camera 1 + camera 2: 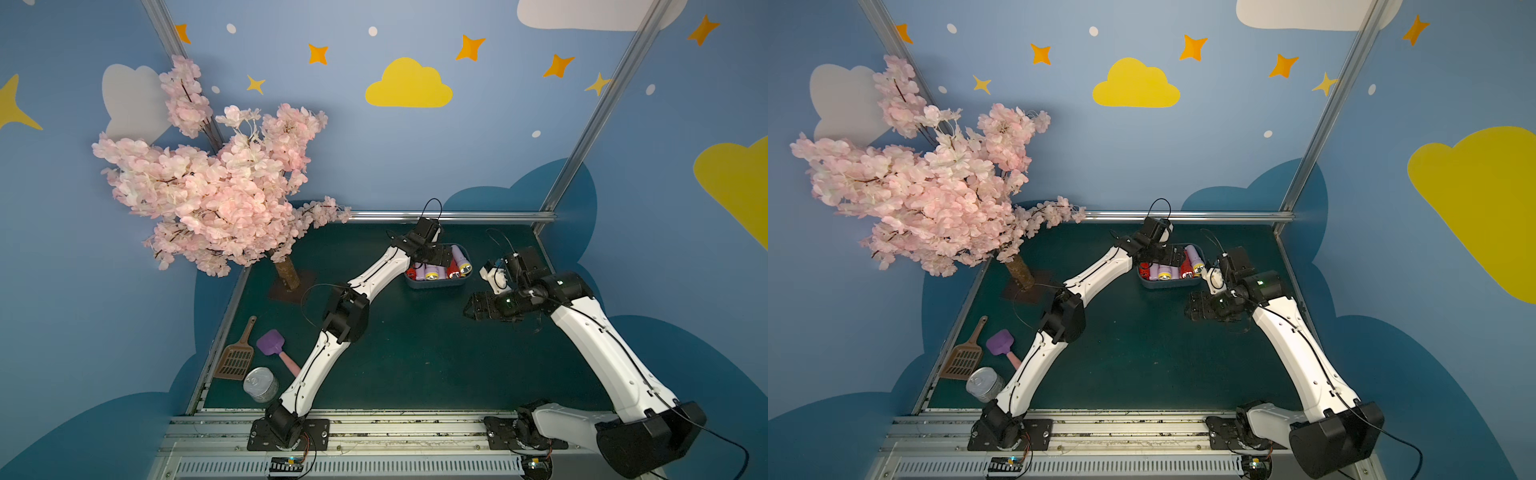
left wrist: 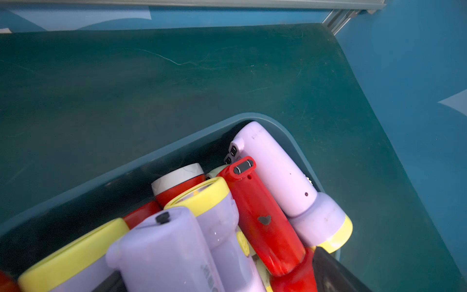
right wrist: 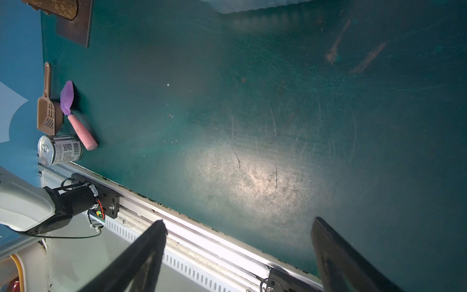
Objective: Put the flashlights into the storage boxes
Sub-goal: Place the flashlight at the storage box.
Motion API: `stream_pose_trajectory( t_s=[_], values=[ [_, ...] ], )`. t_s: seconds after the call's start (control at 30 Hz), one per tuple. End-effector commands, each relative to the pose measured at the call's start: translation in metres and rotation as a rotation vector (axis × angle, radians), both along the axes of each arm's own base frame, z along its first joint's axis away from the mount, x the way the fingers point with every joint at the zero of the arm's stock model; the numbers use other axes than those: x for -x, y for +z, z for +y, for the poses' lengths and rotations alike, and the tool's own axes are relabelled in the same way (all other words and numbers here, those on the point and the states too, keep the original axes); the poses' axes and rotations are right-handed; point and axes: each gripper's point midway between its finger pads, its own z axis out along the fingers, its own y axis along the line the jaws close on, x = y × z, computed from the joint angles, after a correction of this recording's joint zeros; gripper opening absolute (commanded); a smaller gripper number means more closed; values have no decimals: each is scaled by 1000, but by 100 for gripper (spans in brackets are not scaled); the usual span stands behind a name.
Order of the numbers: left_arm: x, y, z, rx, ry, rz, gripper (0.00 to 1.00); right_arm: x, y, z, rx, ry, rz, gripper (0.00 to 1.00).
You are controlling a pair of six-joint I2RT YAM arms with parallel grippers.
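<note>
We see all the flashlights (image 2: 262,227) piled in the storage box (image 1: 436,284), none on the table (image 1: 415,353). The job looks done. The left claw (image 1: 441,257) and right claw (image 3: 238,222) are spread, empty.

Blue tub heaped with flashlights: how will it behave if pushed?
The tub probably slides rather than tips: it is low and wide. The flashlights are heaped past its rim and crisscrossed, so the top ones may roll off. Their glossy round bodies look slippery.
</note>
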Motion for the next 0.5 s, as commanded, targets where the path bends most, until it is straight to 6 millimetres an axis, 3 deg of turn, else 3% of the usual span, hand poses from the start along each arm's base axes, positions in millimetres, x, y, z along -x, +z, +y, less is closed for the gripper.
stream_pose_trajectory(
  t_s=[0.0,0.47],
  values=[
    [4,39,2,17,-27,-53,99,-6,4,3,-12,9,-13,90],
    [24,74,-3,53,-78,-58,99,-18,12,12,-55,6,-37,90]
  ],
)
